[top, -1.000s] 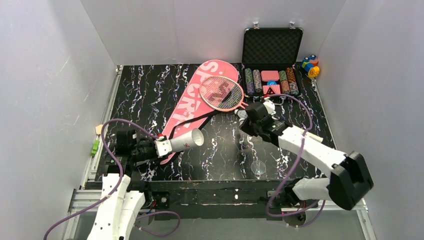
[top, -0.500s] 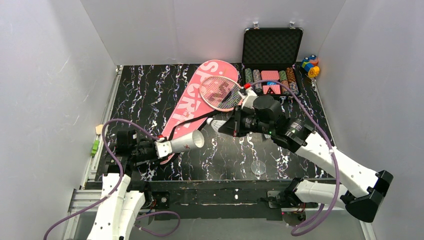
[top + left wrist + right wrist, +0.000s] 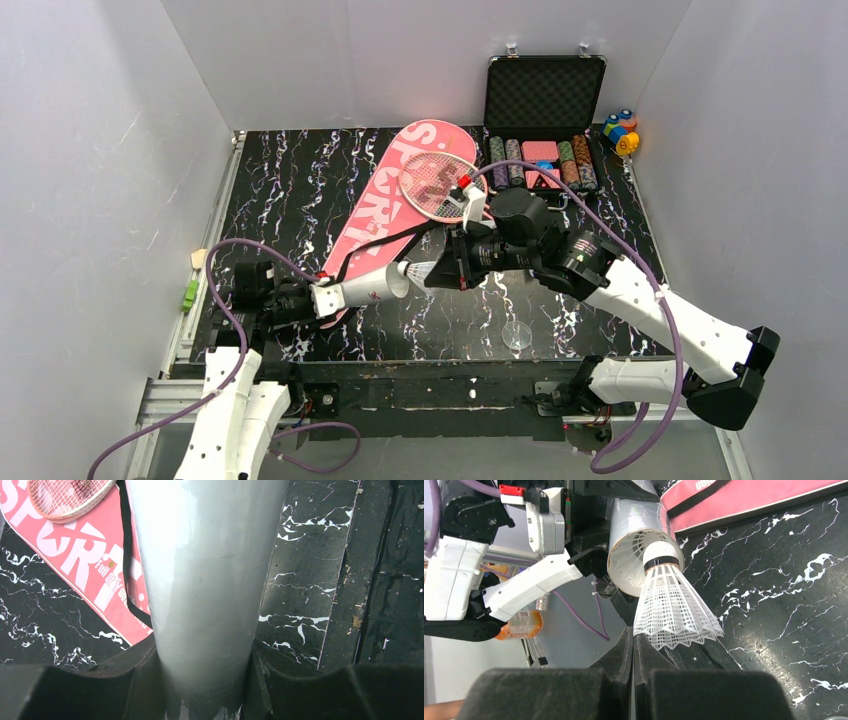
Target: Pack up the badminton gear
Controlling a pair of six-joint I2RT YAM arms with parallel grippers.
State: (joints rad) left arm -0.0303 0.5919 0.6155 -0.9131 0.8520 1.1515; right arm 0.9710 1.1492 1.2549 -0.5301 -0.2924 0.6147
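My left gripper [image 3: 315, 297] is shut on the white tube [image 3: 368, 286] and holds it level above the table, its mouth facing right. The tube fills the left wrist view [image 3: 205, 580], clamped between the fingers [image 3: 145, 680]. My right gripper [image 3: 437, 272] is shut on the skirt edge of a white shuttlecock [image 3: 418, 270]. Its cork tip is at the tube's mouth [image 3: 634, 545]. In the right wrist view the shuttlecock [image 3: 671, 610] stands just ahead of my gripper [image 3: 634, 640], and another skirt shows inside the tube. A red-framed racket [image 3: 443, 185] lies on the pink SPORT bag [image 3: 385, 205].
An open black case of poker chips [image 3: 543, 100] stands at the back right, with coloured toy blocks [image 3: 620, 130] beside it. A small clear round lid [image 3: 517, 336] lies near the front edge. The bag's black strap [image 3: 385, 245] trails toward the tube.
My right arm has swung left, carrying the shuttlecock from beside the racket to the tube's mouth. The left arm and the tube have stayed still.
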